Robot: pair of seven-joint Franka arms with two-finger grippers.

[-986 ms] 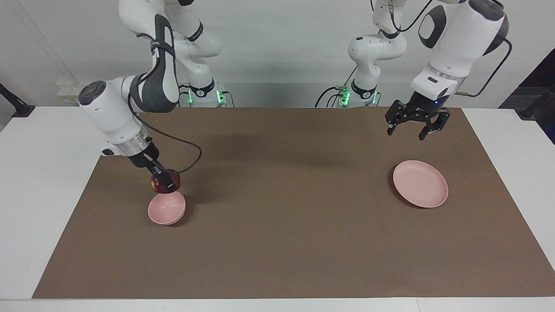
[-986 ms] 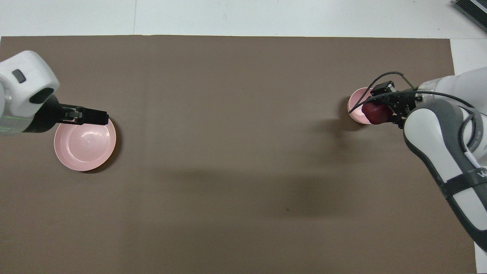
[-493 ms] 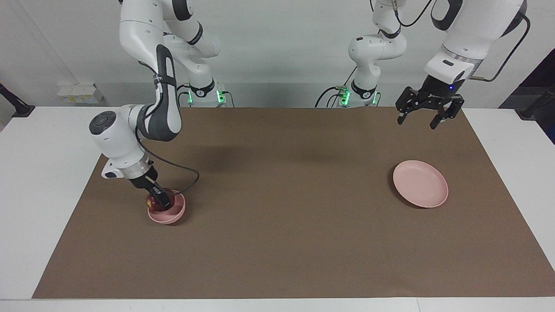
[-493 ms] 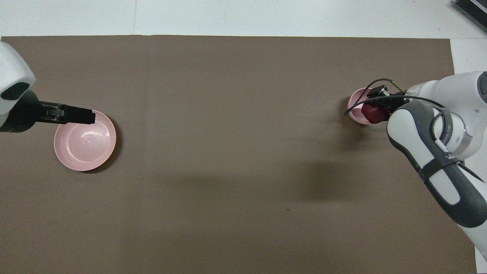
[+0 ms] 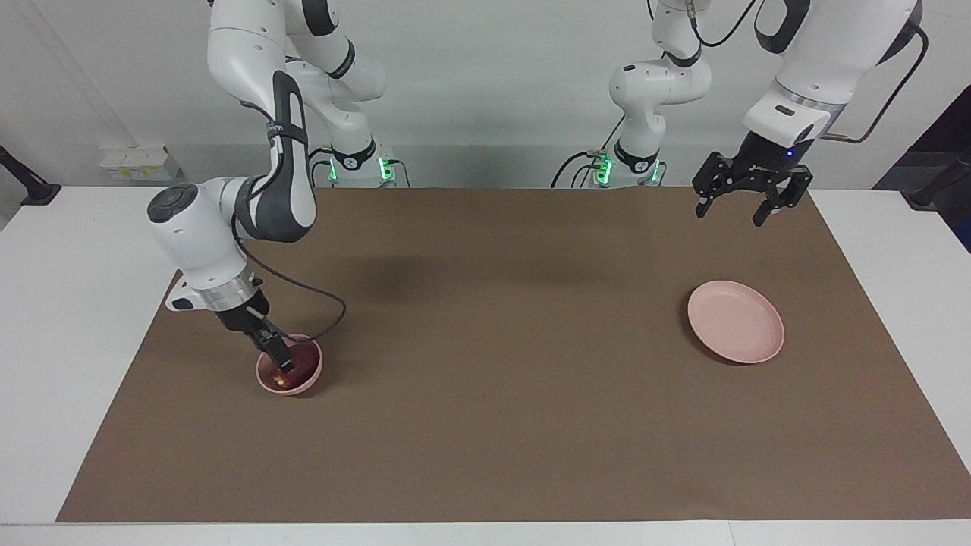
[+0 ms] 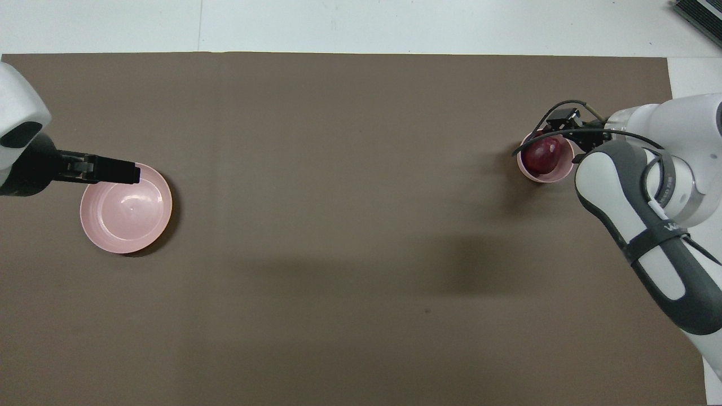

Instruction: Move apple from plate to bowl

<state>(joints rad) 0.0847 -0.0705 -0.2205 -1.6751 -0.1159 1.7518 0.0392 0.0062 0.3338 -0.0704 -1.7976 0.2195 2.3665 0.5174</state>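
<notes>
While the right gripper (image 5: 278,360) reaches down into the bowl (image 5: 289,376), whether its jaws stand apart or are closed on the fruit cannot be told from either view; one dark finger (image 5: 274,351) crosses the bowl's rim on the side nearer the robots and overlaps the apple (image 5: 292,370). That apple sits low inside the bowl, dark red with a small yellow patch showing at its lower edge in the facing view. From overhead the apple (image 6: 543,157) fills most of the bowl (image 6: 544,176), and the right gripper (image 6: 569,135) covers the part of the rim closest to the right arm's end of the table. A black cable loops from the wrist past the bowl.

Out from there, the bowl stands on a brown mat (image 5: 501,394) toward the right arm's end of the table. Well apart, toward the left arm's end, the pink plate (image 5: 735,321) lies flat on the same mat with nothing on it.

Up in the air, the left gripper (image 5: 742,208) waits with its jaws spread wide and nothing between them; overhead the left gripper (image 6: 121,171) overlaps the edge of the plate (image 6: 126,208).
</notes>
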